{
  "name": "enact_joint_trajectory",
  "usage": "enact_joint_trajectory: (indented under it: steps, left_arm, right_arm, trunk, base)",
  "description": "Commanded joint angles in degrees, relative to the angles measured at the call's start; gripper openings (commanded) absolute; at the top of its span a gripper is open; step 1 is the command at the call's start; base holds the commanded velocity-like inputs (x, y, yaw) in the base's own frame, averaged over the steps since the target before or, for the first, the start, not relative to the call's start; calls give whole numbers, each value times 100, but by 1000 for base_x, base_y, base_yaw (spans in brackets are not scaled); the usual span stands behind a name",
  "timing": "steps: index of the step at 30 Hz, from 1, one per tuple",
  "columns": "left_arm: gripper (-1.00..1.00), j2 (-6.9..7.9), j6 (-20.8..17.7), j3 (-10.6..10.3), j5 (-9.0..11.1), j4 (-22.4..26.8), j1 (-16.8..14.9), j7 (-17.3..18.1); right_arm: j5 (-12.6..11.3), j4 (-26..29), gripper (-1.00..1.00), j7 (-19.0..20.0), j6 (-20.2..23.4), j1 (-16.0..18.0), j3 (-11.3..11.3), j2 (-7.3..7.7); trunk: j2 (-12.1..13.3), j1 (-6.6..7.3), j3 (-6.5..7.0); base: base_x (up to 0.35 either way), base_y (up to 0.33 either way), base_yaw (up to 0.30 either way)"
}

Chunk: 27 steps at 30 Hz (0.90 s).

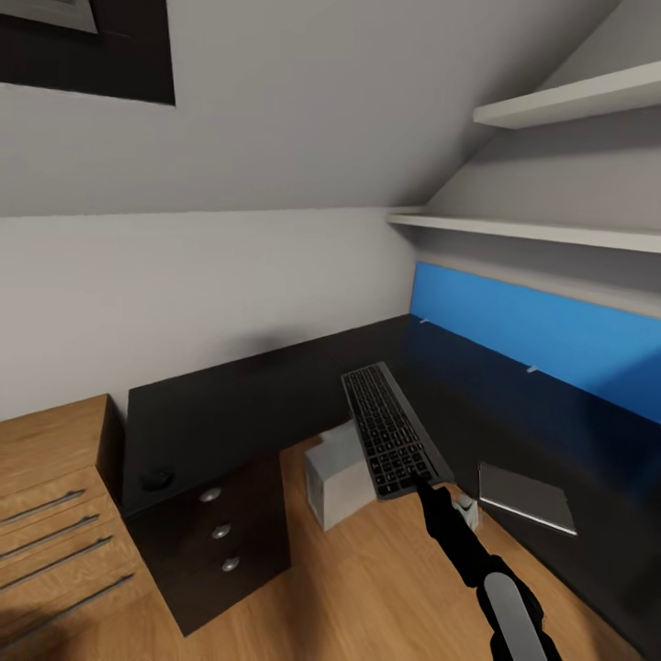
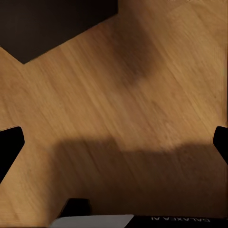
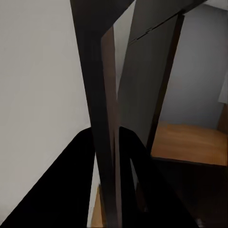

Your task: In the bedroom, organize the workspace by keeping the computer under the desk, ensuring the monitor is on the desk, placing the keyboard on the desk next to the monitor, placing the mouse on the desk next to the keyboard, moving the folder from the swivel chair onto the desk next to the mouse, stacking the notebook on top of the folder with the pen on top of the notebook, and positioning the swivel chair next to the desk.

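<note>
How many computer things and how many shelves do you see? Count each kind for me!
Keyboard: 1, held up by the right pincer
Mouse: 1, on the desk
Computer box: 1, on the floor
Wall shelves: 2
Total: 5

desk (image 1: 275,395): bare middle | mouse (image 1: 157,479): left edge | shelves (image 1: 532,229): overhead

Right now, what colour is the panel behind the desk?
Bright blue panel, along the back of the dark desk; clearest in the head view.
</note>
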State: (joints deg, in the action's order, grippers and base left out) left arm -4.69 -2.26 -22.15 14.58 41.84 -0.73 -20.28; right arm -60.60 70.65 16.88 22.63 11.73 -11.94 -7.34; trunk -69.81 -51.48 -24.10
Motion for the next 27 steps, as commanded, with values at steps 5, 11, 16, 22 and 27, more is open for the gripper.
enact_joint_trajectory:
  steps: [5, 11, 16, 22, 27]
  left_arm:
    - [100, 2, -26, -26, 36, 3, -3, -46]
    - [100, 3, -23, -26, 28, 0, -5, -46]
    - [100, 3, -20, -26, 27, -1, -4, -46]
    - [100, 3, -20, -26, 27, -1, -5, -46]
    - [100, 3, -20, -26, 26, 1, -4, -46]
  right_arm:
    - [19, -76, -100, 31, 49, 5, 144, 0]
    - [40, -101, -100, 35, 49, 5, 193, 0]
    - [44, -104, -100, 35, 54, 5, 208, 1]
    - [41, -104, -100, 35, 52, 5, 276, 0]
    - [42, -156, -100, 35, 55, 5, 287, -3]
  trunk:
    - [-4, 0, 12]
    - [-4, 0, 34]
    - [-4, 0, 52]
    - [-4, 0, 73]
    - [-4, 0, 91]
  base:
    - [0, -311, 228]
    - [0, -193, 228]
    - [0, -17, 228]
    - [0, -1, 228]
    - [0, 0, 228]
